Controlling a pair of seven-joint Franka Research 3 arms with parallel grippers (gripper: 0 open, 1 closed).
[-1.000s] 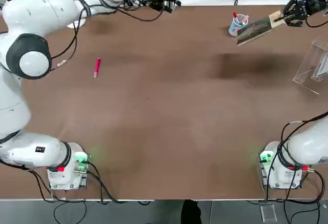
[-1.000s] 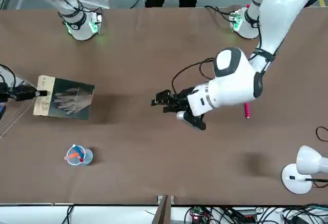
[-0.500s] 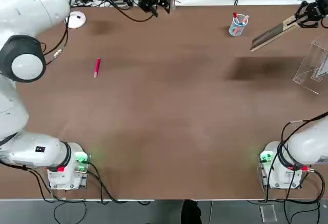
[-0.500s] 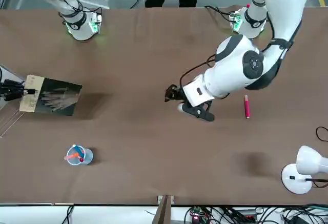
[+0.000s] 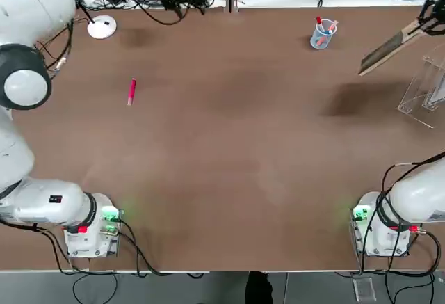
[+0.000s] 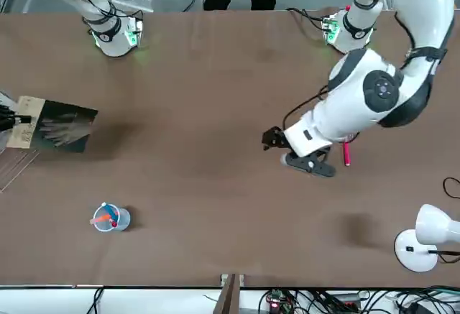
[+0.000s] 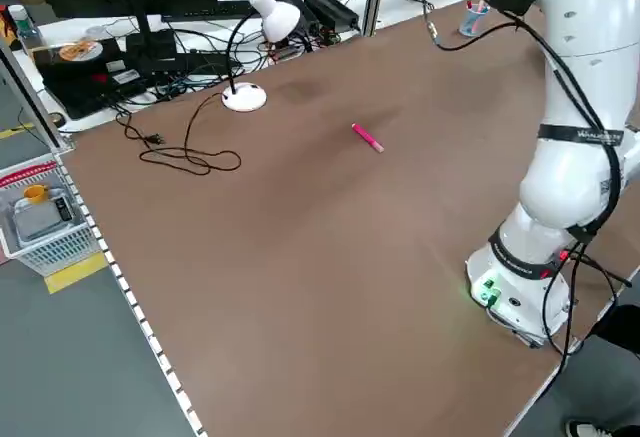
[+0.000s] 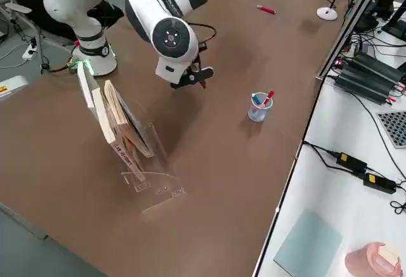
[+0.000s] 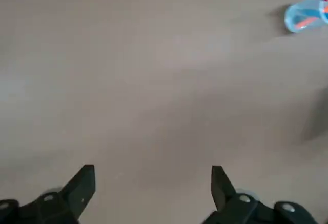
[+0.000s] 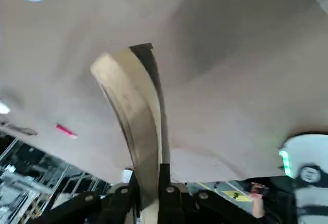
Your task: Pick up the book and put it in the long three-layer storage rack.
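The thin rectangular book with a dark grey cover and a tan strip along one edge (image 5: 391, 44) is held in the air by the right gripper (image 5: 432, 23), whose two black fingers are clenched on the tan edge. In the top view the book is seen at about two o'clock on the table, tilted nearly edge-on, with its shadow cast on the brown tabletop (image 5: 229, 151) below it. In the right wrist view the book (image 10: 134, 116) is seen bowed between the fingers. The clear acrylic tiered storage rack (image 5: 424, 88) stands at about three o'clock in the top view, just beside and below the raised book; whether the book touches it cannot be told. In the right side view the rack (image 8: 143, 163) is seen to hold several thin books already.

The left gripper (image 9: 152, 185) is held above the table at about eleven o'clock in the top view, its fingers spread wide and grasping nothing. A small clear cup holding pens (image 5: 322, 34) stands at about one o'clock, and a pink pen (image 5: 131, 91) lies at about ten o'clock, well apart from both grippers.
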